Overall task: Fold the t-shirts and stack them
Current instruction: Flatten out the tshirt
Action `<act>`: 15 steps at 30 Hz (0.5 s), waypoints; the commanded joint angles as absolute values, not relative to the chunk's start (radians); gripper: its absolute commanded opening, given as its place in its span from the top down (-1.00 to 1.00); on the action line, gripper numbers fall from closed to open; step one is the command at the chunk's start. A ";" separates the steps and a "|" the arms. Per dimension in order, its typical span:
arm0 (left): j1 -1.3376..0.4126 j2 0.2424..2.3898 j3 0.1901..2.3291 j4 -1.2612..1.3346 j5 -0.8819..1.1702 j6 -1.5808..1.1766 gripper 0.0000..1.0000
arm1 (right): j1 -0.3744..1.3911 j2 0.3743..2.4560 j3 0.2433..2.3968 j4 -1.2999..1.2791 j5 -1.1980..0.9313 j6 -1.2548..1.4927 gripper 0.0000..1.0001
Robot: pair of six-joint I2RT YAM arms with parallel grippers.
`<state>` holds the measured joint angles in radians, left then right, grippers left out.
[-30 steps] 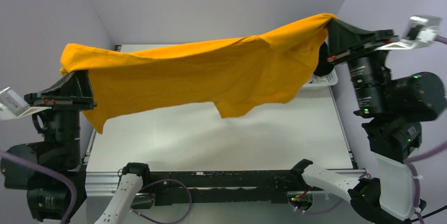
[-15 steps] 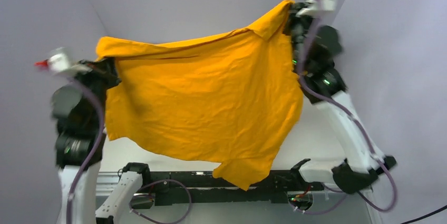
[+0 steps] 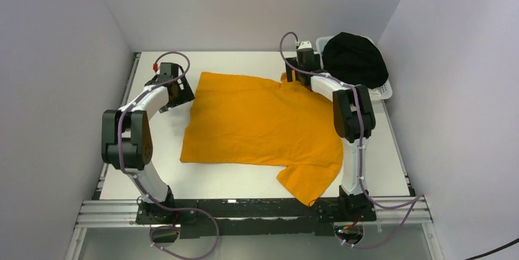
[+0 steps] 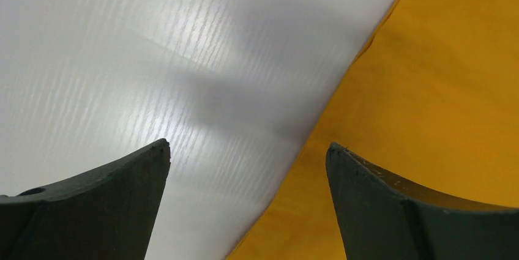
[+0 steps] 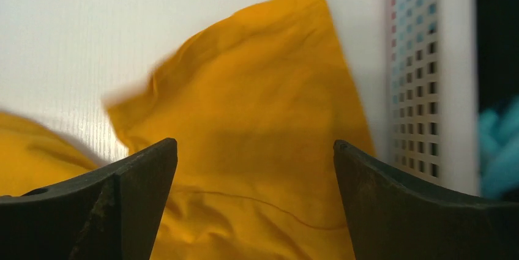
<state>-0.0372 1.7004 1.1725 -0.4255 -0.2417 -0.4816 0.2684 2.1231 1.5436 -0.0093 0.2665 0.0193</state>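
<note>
A mustard-orange t-shirt (image 3: 263, 126) lies spread out on the white table (image 3: 232, 177), one sleeve pointing toward the near edge. My left gripper (image 3: 185, 93) is low at the shirt's far left corner and stands open. In the left wrist view the left gripper (image 4: 248, 150) straddles the shirt's edge (image 4: 428, 89) with nothing gripped. My right gripper (image 3: 293, 75) is open at the shirt's far right corner. In the right wrist view the right gripper (image 5: 254, 144) hovers over a rumpled orange fold (image 5: 257, 89). A black t-shirt (image 3: 355, 58) lies heaped in the basket.
A white perforated basket (image 3: 383, 92) stands at the far right corner, close to my right gripper; its wall (image 5: 422, 89) shows in the right wrist view with teal cloth (image 5: 499, 150) behind it. Grey walls enclose the table on three sides.
Both arms swung down from holding the orange shirt stretched in the air. The shirt now lies flat on the table, and both grippers have opened and let go of it.
</note>
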 commanded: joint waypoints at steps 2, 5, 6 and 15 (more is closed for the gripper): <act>-0.033 1.696 1.281 -0.381 -0.163 -0.474 -0.99 | 0.280 2.089 1.662 0.032 0.267 0.014 -1.00; -0.033 1.677 1.278 -0.361 -0.092 -0.473 -0.99 | 0.285 2.037 1.644 0.015 0.303 0.029 -1.00; -0.033 1.667 1.273 -0.353 -0.061 -0.476 -0.99 | 0.286 2.014 1.634 0.007 0.316 0.039 -1.00; -0.105 1.618 1.112 -0.159 0.229 -0.536 -0.99 | 0.349 1.675 1.279 -0.067 0.264 0.296 -1.00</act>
